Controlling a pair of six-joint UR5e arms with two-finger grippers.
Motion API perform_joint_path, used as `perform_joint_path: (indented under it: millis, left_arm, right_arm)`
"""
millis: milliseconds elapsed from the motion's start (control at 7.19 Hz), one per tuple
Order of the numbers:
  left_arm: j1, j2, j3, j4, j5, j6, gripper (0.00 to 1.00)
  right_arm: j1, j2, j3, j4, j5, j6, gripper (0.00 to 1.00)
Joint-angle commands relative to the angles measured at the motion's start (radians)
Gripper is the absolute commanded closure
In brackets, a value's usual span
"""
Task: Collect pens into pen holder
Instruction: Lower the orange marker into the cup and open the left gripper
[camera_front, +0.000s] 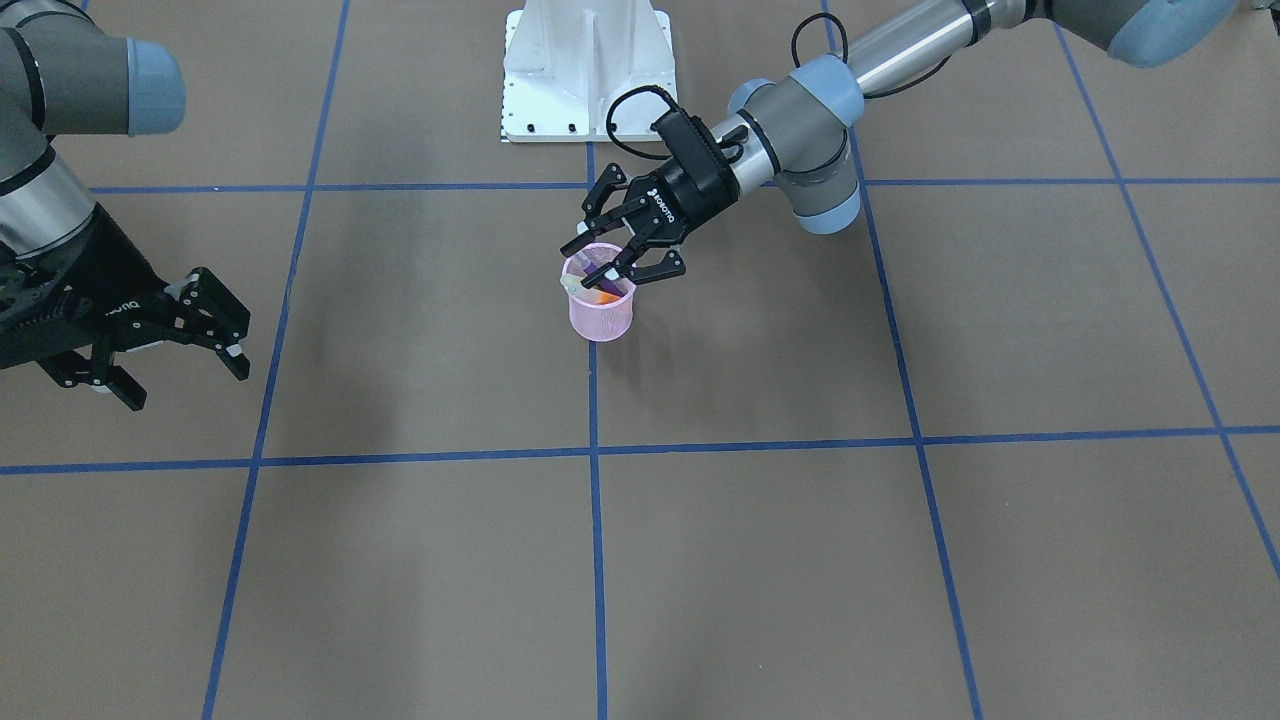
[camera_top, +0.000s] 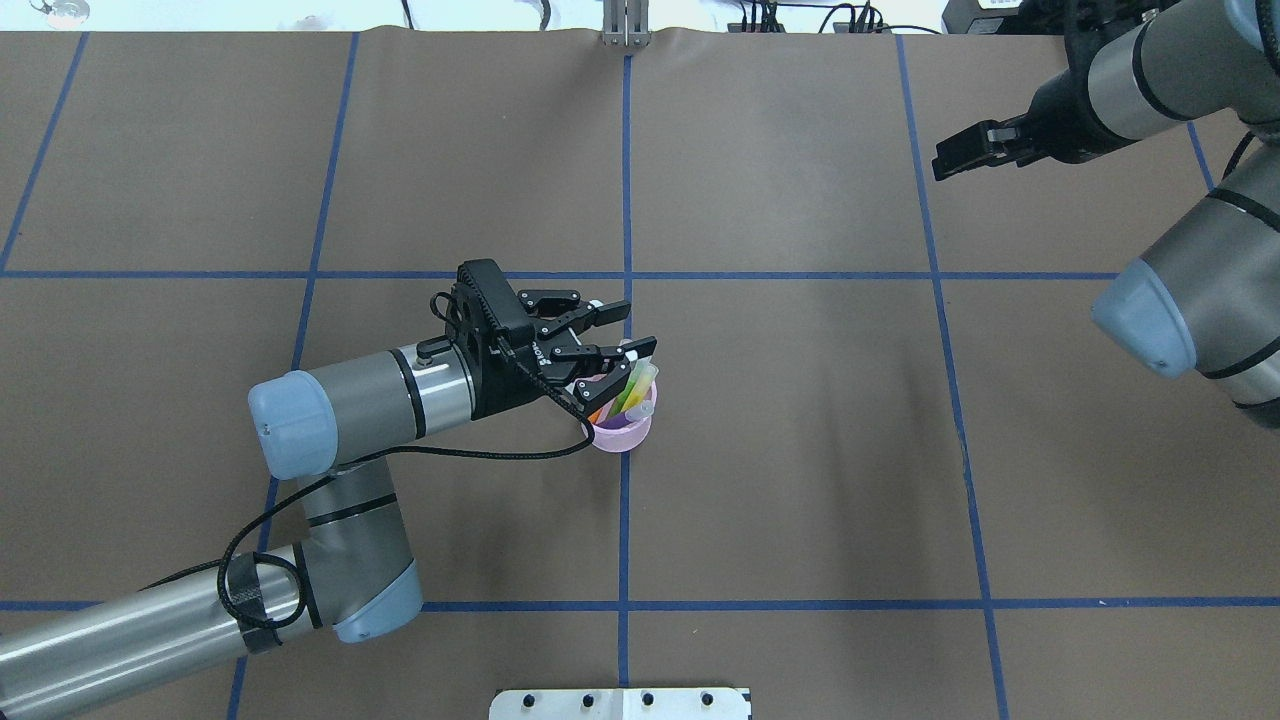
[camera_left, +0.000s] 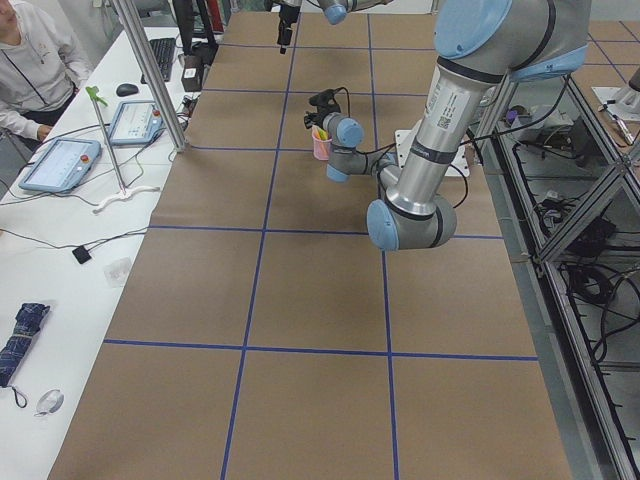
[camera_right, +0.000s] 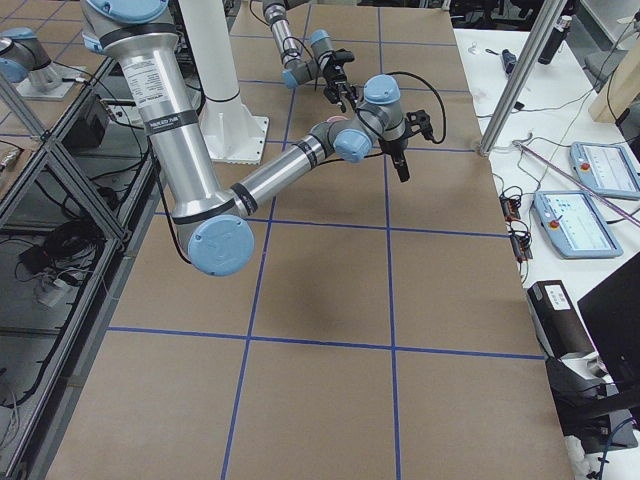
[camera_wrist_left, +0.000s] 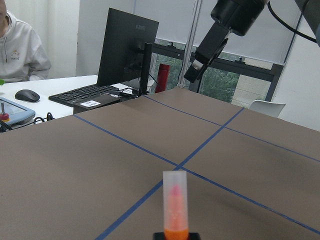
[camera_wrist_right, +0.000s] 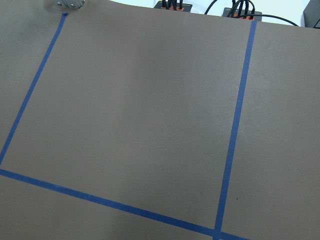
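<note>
The pink mesh pen holder (camera_front: 600, 318) stands near the table's middle, on a blue tape line; it also shows in the overhead view (camera_top: 627, 434). Pens stand in it: a purple one (camera_front: 603, 271), an orange one (camera_front: 604, 296), a bright green one (camera_top: 630, 396) and a pale yellow one (camera_top: 645, 379). My left gripper (camera_front: 597, 263) hangs right over the holder's rim, lying nearly level, jaws open, with the pen tops between and below its fingers. The left wrist view shows the orange pen's clear cap (camera_wrist_left: 175, 200) upright, close in front. My right gripper (camera_front: 188, 385) is open and empty, far off to the side.
The brown table is marked by blue tape lines (camera_front: 596, 560). The white robot base (camera_front: 587, 70) stands behind the holder. A monitor (camera_wrist_left: 127, 52) and keyboard sit on a desk beyond the table's edge. A seated person (camera_left: 35, 60) is at that desk.
</note>
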Motion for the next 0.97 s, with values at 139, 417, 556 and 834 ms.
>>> perform_joint_path:
  millis: [139, 417, 556, 834]
  left_arm:
    - [0.006, 0.0, -0.01, 0.0, -0.002, -0.006, 0.02]
    - [-0.043, 0.005, -0.042, 0.104, -0.08, -0.008, 0.01]
    - [-0.099, 0.026, -0.086, 0.23, -0.14, -0.008, 0.01]
    - [-0.195, 0.049, -0.198, 0.541, -0.244, -0.008, 0.01]
  right_arm:
    - [0.003, -0.002, 0.0, -0.002, 0.002, -0.001, 0.01]
    - [0.064, -0.005, -0.009, -0.018, 0.053, -0.058, 0.01]
    - [0.096, -0.023, -0.025, -0.026, 0.093, -0.127, 0.01]
    - [0.148, -0.102, -0.026, -0.023, 0.097, -0.223, 0.01]
